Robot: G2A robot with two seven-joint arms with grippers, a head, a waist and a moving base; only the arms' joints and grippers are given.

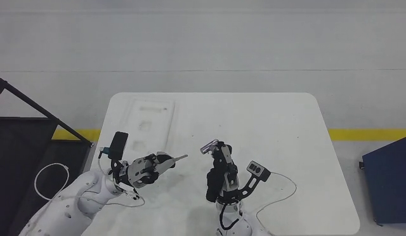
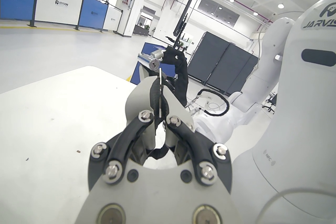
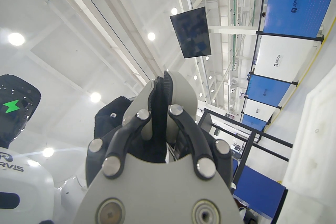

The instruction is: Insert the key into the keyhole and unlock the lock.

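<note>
My left gripper [image 2: 159, 100] is shut on the key [image 2: 159, 78], a thin metal blade that sticks out past its black pads. In the top view the left gripper [image 1: 163, 162] hovers over the table's front left, and the key [image 1: 180, 157] points right towards the lock [image 1: 209, 148]. The lock [image 2: 154, 63] is a small silver cylinder with its round keyhole face turned to the key. My right gripper [image 1: 219, 153] is shut on it, raised above the table. A small gap separates the key tip from the lock. The right gripper [image 3: 162, 83] points upward, its pads hiding the lock.
A white foam tray [image 1: 151, 118] lies on the white table [image 1: 285, 134] at the back left, and its edge [image 3: 312, 130] also appears in the right wrist view. A dark blue bin [image 1: 386, 179] stands off the table's right side. Cables [image 1: 279, 191] trail near the front edge.
</note>
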